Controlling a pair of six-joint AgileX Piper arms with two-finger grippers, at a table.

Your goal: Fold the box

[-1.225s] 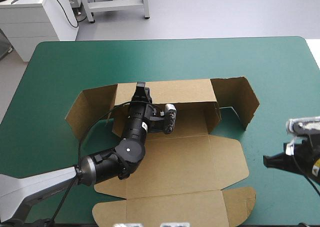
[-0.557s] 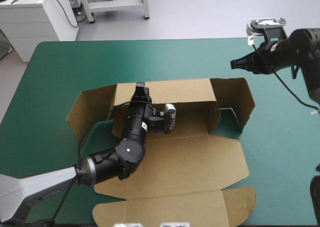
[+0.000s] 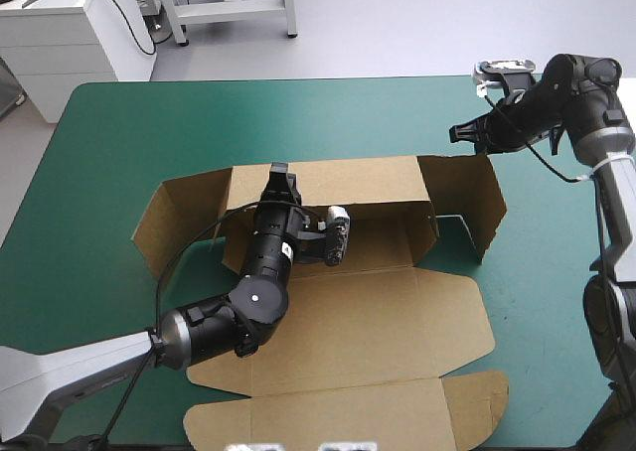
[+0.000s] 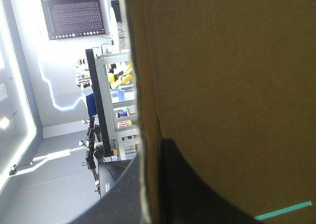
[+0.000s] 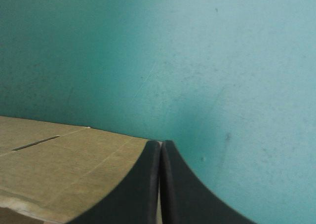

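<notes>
Box (image 3: 368,322) of brown board lies mid-table on the teal-green cover (image 3: 129,133), with its base and lid flat toward the near edge and its back wall (image 3: 358,183) raised. The left gripper (image 3: 281,176) is clamped over that wall's top edge, the board between its black fingers. The right gripper (image 3: 457,133), closed and empty, hovers by the far side of the right end flap (image 3: 477,198), which angles outward. Best, I judge, that the left keeps the wall upright while the right pushes the flap inward along its crease.
</notes>
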